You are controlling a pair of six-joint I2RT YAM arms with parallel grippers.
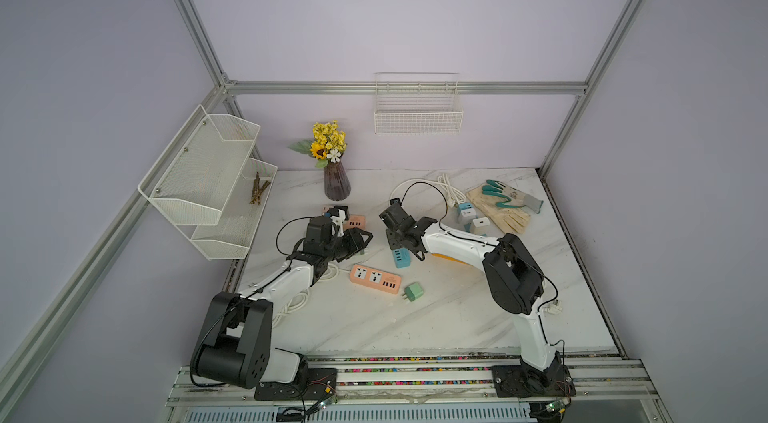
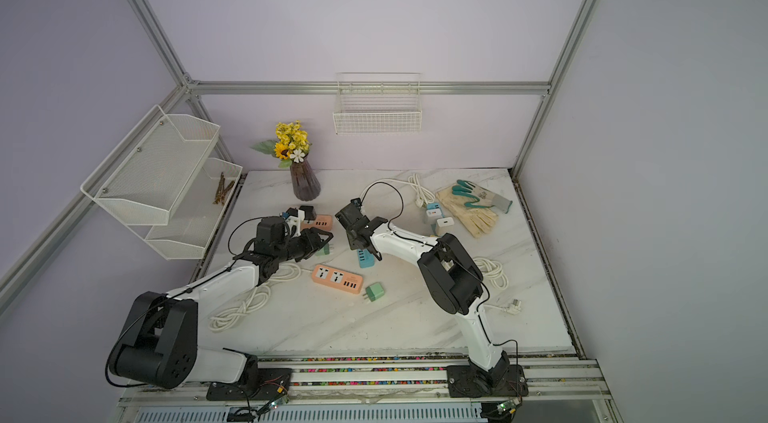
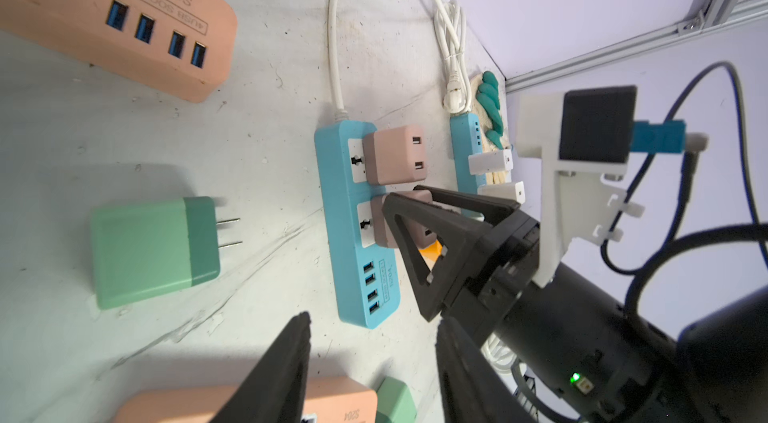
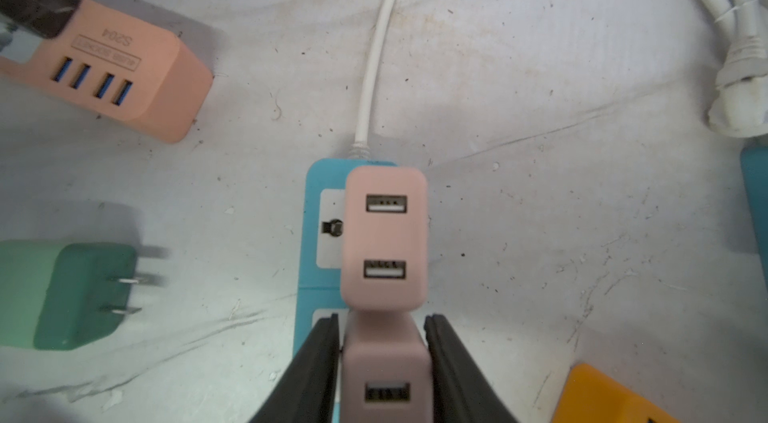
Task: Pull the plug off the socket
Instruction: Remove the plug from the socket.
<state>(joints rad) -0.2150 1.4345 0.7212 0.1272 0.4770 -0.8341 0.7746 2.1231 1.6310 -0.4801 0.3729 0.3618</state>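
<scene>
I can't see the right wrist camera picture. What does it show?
The right gripper grips a pink plug seated in a blue power strip. A second pink plug sits just beyond; a green plug lies loose on the table.

A robotics lab test cell rather than a lived-in room: a bare aluminium frame (image 1: 405, 88) boxes in plain lilac walls (image 1: 374, 5); a left arm (image 1: 274, 283) and a right arm (image 1: 457, 244) are bolted to a slotted rail (image 1: 415, 377) along the front of a marble-patterned surface (image 1: 415, 317); the homely items look like set-out props: a vase of flowers (image 1: 336, 184), a wire basket (image 1: 417, 121), a mesh shelf (image 1: 199, 175), gloves (image 1: 498, 209), a blue power strip (image 1: 402, 257) and an orange power strip (image 1: 375, 278).
</scene>
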